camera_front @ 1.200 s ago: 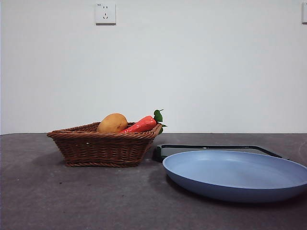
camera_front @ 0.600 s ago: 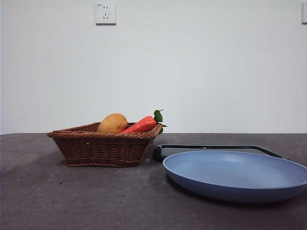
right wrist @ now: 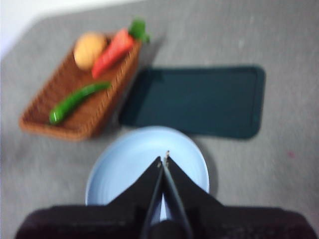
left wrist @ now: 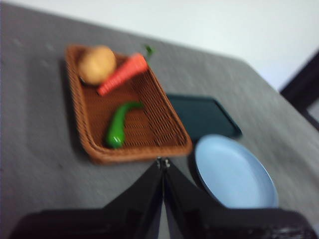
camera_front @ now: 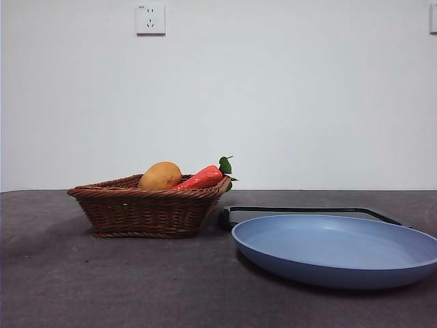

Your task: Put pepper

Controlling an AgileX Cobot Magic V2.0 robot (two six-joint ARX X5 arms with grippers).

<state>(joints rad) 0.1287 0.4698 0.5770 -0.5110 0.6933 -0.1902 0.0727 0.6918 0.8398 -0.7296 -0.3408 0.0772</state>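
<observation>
Lying in the wicker basket (left wrist: pixel 94 149) next to a carrot (left wrist: pixel 122 74) and a potato (left wrist: pixel 96 63), the green pepper (left wrist: pixel 118 124) sits untouched, while both the left gripper (left wrist: pixel 162 163) and right gripper (right wrist: pixel 163 159) hang above the table with jaws pressed together, the right one over the blue plate (right wrist: pixel 124 159).

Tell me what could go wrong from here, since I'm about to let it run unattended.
The pepper lies low in the basket, so a grasp may catch the weave or drag the basket. The carrot and potato lie close by and could be nudged. Both wrist views are blurred, so aim may be off.
</observation>
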